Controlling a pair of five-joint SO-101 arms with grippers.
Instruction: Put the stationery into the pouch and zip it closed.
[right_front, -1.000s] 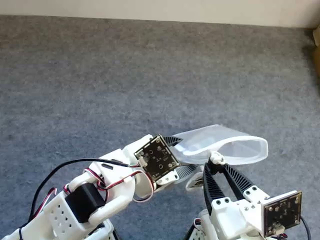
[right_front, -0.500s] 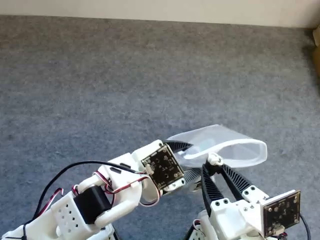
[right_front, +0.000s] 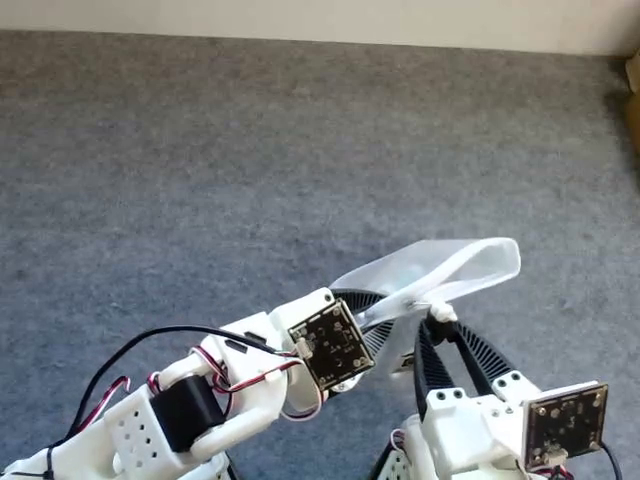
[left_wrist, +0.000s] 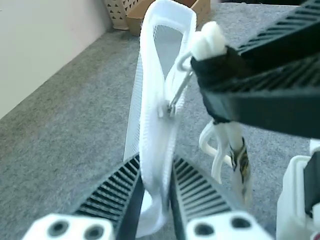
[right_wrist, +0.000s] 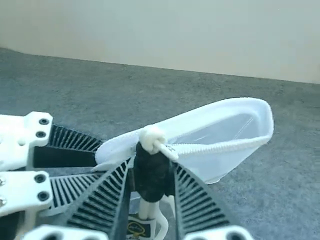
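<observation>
A white translucent pouch (right_front: 440, 272) hangs above the grey carpet between both arms, its mouth (right_wrist: 235, 127) partly open. My left gripper (left_wrist: 155, 167) is shut on the pouch's zipper edge (left_wrist: 152, 130) at one end; in the high view this left gripper (right_front: 375, 315) sits under the pouch's near corner. My right gripper (right_wrist: 152, 170) is shut on the black zipper pull with its white knot (right_wrist: 151, 136), right beside the left gripper's fingers (right_wrist: 70, 145). The same right gripper (right_front: 438, 320) stands just below the pouch. A small white looped item with a yellow label (left_wrist: 239, 161) hangs below the pull.
Grey carpet (right_front: 250, 150) spreads all round, with a pale wall along the far edge (right_front: 300, 15). A cardboard box and a basket (left_wrist: 125, 12) stand far off by the wall.
The pouch's far end has risen and its mouth still gapes in a wide loop there. The right gripper with the pull has shifted slightly to the right along the zipper; the left arm edged right.
</observation>
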